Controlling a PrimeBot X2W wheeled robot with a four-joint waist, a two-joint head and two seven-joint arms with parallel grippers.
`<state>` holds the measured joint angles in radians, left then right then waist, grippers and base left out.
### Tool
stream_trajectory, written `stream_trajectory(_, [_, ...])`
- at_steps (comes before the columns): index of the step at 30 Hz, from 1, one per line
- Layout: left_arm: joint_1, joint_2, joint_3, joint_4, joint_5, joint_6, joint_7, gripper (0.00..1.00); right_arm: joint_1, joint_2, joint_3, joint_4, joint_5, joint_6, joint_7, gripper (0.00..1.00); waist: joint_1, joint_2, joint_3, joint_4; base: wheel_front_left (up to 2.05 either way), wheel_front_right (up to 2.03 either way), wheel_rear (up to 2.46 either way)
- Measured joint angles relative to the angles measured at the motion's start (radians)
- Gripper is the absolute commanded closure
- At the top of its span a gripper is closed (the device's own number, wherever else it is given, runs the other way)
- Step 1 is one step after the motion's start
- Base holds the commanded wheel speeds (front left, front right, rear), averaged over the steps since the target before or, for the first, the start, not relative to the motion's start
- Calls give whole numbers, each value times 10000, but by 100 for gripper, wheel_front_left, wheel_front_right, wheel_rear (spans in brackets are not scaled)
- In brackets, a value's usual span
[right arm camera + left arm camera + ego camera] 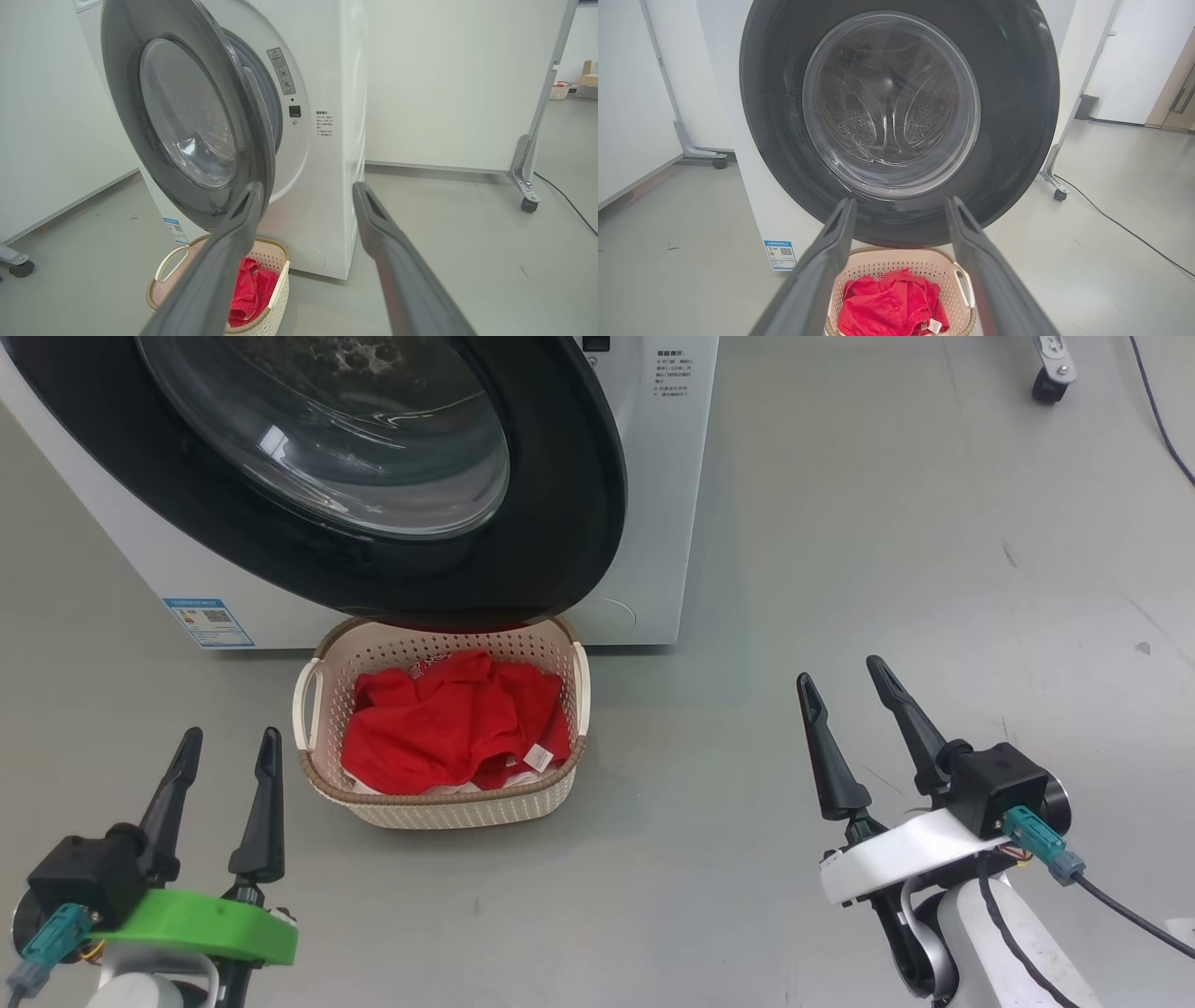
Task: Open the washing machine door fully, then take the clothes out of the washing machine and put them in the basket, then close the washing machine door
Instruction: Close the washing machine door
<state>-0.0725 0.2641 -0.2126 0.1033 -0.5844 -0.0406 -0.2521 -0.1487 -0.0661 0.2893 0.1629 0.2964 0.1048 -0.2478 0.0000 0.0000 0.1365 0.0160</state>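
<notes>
Head view, you at the base of the frame.

- The left gripper [231, 737] sits at 7 o'clock in the frame with its fingers spread apart and nothing between them. The left wrist view shows the same gap.
- The right gripper [840, 672] sits at 4 o'clock. Its fingers are also apart and empty, and it is clear of everything.
- The basket [448, 812] stands on the floor between the two grippers, at 3 o'clock from the left fingertips and 9 o'clock from the right ones. It touches neither.
- The clothes [439, 728] lie bunched inside the basket. They are red, with a small white tag [539, 757] toward the basket's 4 o'clock side and a strip of white along the near edge.
- The washing machine [653, 523] is at 12 o'clock from the basket, just behind it, with a blue label [208, 621] low on its front.
- The washing machine door [560, 523] is not latched. Its black rim overhangs the basket's far edge. In the right wrist view it stands swung out from the front, with the grey ring of the drum mouth showing in the gap behind it.
</notes>
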Motion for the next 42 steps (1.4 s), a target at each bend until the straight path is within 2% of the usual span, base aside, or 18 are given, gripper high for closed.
stream_trajectory(7, [4,-29,169,-40,217,-88,0,0,0,10,-23,0,-2,13,0,0,0,0,48,38,0,0,0])
stream_trajectory(13, [17,-272,192,-50,230,-188,0,0,0,15,-52,-10,-81,38,0,0,0,0,108,58,0,0,0])
stream_trajectory(26, [8,-403,174,-113,598,-395,0,0,-78,17,-127,-167,-274,71,0,0,0,0,655,190,0,0,0])
stream_trajectory(27, [5,-424,174,-113,610,-401,0,0,-84,13,-113,-165,-278,71,0,22,0,0,702,210,0,0,0])
stream_trajectory(28, [0,-445,173,-113,612,-418,0,0,-100,4,-86,-155,-299,71,0,75,0,0,752,233,0,0,0])
stream_trajectory(29, [-8,-474,173,-113,616,-449,0,0,-131,-15,-42,-148,-366,73,0,100,0,0,801,257,0,0,0])
stream_trajectory(42, [-409,-738,-15,-184,794,-600,0,0,-1470,-535,800,-119,-853,169,2,100,0,0,1664,658,0,0,0])
